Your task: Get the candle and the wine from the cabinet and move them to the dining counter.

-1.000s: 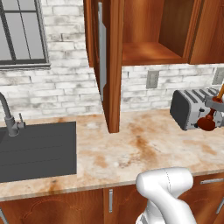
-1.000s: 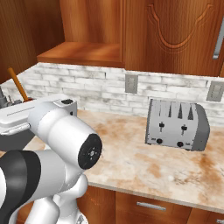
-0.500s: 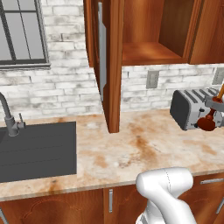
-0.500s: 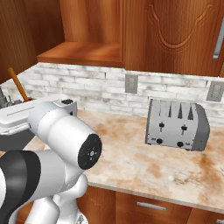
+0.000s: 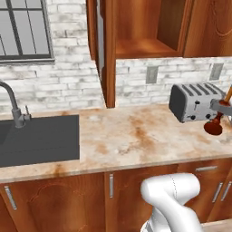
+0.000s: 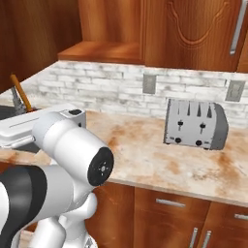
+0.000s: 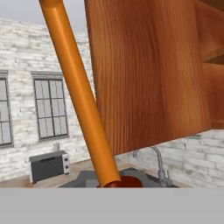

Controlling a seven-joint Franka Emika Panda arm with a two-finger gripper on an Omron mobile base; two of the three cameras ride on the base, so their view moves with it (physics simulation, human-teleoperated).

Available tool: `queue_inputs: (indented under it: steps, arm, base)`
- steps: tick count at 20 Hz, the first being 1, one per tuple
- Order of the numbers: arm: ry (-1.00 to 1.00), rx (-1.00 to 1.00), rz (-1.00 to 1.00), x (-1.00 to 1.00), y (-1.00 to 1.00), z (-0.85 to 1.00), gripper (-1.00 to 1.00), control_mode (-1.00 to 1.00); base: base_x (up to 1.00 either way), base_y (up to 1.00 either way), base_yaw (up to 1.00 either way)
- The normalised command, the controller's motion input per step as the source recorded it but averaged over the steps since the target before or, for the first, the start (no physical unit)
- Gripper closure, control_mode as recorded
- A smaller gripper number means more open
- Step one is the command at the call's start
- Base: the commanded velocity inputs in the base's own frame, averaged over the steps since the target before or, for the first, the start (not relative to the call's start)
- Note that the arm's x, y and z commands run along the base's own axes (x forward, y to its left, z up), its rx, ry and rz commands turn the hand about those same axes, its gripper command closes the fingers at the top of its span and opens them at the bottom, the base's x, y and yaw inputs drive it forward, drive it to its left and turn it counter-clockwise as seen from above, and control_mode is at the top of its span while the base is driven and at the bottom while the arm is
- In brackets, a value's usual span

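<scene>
Starting at the left of the left base view, there's the black sink (image 5: 38,140) sunk into the counter (image 5: 136,136), with a faucet (image 5: 13,106) at its back edge under the window (image 5: 25,29). Past the sink the stone top is bare all the way to the toaster (image 5: 195,102), so plenty of open room in the middle there. Above that stretch the cabinet (image 5: 136,27) stands open, its door (image 5: 103,50) swung out edge-on toward the camera, and the shelf that shows looks bare.

Far right edge is where the action is: the candle (image 5: 216,121) is clamped in the gripper (image 5: 220,108) just in front of the toaster, tilted, red holder hanging just above the counter near its front edge. Jaws are closed tight on it at the foot of the stick.

Hand view has the orange taper running diagonally up the frame, with the open cabinet door right beside it.
</scene>
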Motion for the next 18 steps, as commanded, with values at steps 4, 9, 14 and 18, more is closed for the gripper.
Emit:
queue_inputs:
  steps: [4,9,14,18]
  arm:
    - [0.0,0.0,0.0,0.0,0.0,0.0,1.0,1.0]
    - [0.0,0.0,0.0,0.0,0.0,0.0,1.0,1.0]
    - [0.0,0.0,0.0,0.0,0.0,0.0,1.0,1.0]
    - [0.0,0.0,0.0,0.0,0.0,0.0,1.0,1.0]
  base:
    - [-0.77,0.18,0.0]
    - [-0.65,0.16,0.46]
    - [-0.12,0.01,0.98]
    - [-0.04,0.0,1.0]
